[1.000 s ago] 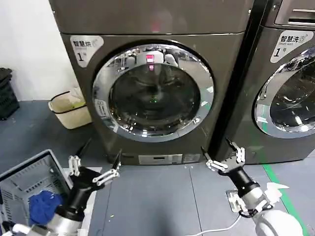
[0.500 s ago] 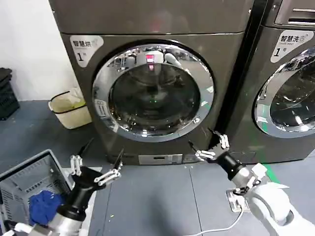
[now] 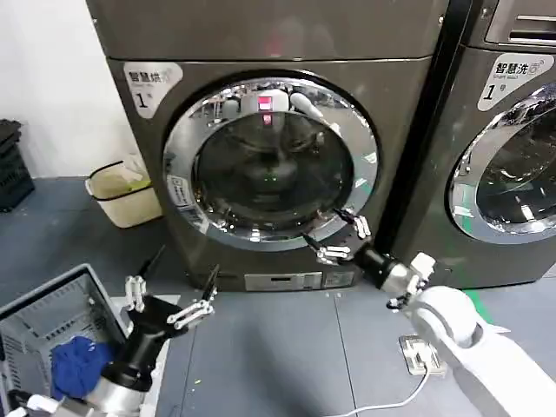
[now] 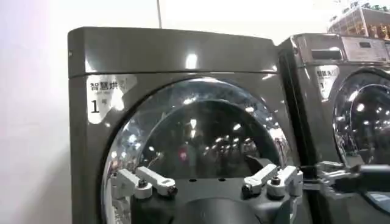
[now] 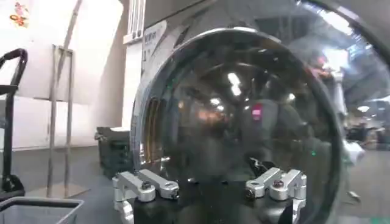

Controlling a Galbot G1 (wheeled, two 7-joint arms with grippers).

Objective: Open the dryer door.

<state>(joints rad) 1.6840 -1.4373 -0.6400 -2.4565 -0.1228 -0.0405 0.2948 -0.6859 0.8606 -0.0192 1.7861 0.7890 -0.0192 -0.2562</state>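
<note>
**R gripper at the lower right of the door ring, door shut**

You've got the dryer door (image 3: pixel 271 163) sitting flush in the front of the left grey machine, chrome ring all round, dark glass in the middle. It fills most of the right wrist view (image 5: pixel 237 115) and shows in the left wrist view (image 4: pixel 195 152) too.

Your right gripper (image 3: pixel 338 234) is up against the ring's lower right part, fingers spread wide, one tip over the chrome and one near the glass edge. Whether a tip actually touches the ring is hard to tell from the head cam; prob. just off it.

Your left gripper (image 3: pixel 170 291) hangs low in front of the machine, well below the door, fingers wide apart, holding nothing. Beside it, to the left, is a grey basket (image 3: pixel 39 317) w/ a blue cloth (image 3: pixel 76 365) inside.

A second grey machine (image 3: pixel 499 148) stands to the right.
</note>
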